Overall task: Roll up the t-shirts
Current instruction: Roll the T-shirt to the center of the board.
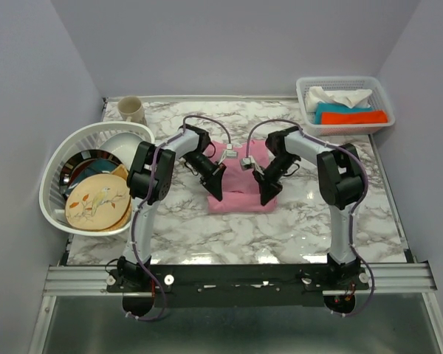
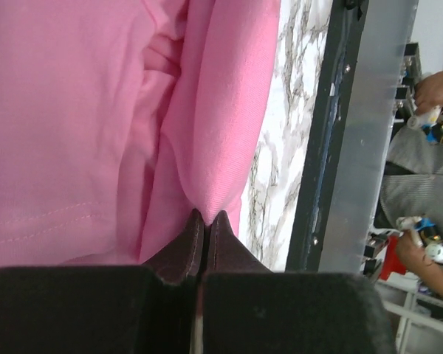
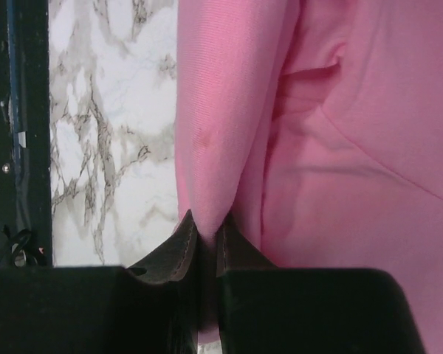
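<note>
A light-pink t-shirt [image 1: 240, 181] lies folded on the marble table, its near edge rolled into a thick fold. My left gripper [image 1: 216, 193] is shut on the left end of that near fold. In the left wrist view the pink cloth [image 2: 96, 110] fills the left half of the picture and a pinch of it runs down between the dark fingertips [image 2: 194, 228]. My right gripper [image 1: 268, 198] is shut on the right end of the same fold. Its wrist view shows pink cloth [image 3: 340, 147] squeezed between the two dark fingertips [image 3: 183, 234].
A white basket [image 1: 55, 210] with plates and bowls stands at the left, a beige mug [image 1: 131, 110] behind it. A white tray [image 1: 345, 85] with folded white, teal and orange cloths sits at the back right. Bare marble table [image 1: 236, 232] lies in front of the shirt.
</note>
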Motion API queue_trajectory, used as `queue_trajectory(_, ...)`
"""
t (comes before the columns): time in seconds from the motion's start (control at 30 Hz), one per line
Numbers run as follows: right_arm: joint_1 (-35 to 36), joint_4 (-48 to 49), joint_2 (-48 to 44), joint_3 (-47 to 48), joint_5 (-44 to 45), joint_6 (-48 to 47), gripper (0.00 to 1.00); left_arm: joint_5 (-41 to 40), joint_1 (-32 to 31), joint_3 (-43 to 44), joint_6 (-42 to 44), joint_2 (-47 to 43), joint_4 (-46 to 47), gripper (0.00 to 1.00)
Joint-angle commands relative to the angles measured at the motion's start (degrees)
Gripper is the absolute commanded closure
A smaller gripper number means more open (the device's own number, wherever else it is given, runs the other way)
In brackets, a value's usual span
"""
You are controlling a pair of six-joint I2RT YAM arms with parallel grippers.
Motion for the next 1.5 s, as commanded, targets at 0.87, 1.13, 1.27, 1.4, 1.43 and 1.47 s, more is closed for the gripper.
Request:
queue_trajectory(0.87,-1.6,-14.5,19.7,19.0,5.0,14.4,0.76,-23.1,1.9,-22.0,-23.6,-30.3,40.3,0.55)
queue_trajectory(1.13,-1.6,-14.5,20.3,19.7,4.6,15.4,0.76,-47.2,-15.1,-51.9,-15.2,-54.5,64.3,0.36)
queue_trajectory(1.27,-1.6,-14.5,20.8,20.3,4.4,16.0,0.76,-58.0,-24.5,-67.8,-9.6,-64.0,86.4,0.29)
queue_trajectory(1.4,-1.6,-14.5,20.8,20.3,4.3,16.0,0.76,-65.5,-29.6,-76.1,-6.1,-64.0,96.8,0.27)
queue_trajectory(1.43,-1.6,-14.5,20.7,20.2,4.4,15.9,0.76,-65.4,-30.4,-77.1,-4.5,-63.9,98.0,0.27)
queue_trajectory(1.47,-1.6,-14.5,20.7,20.2,4.4,15.8,0.76,-65.5,-30.7,-78.0,-3.6,-63.7,99.8,0.27)
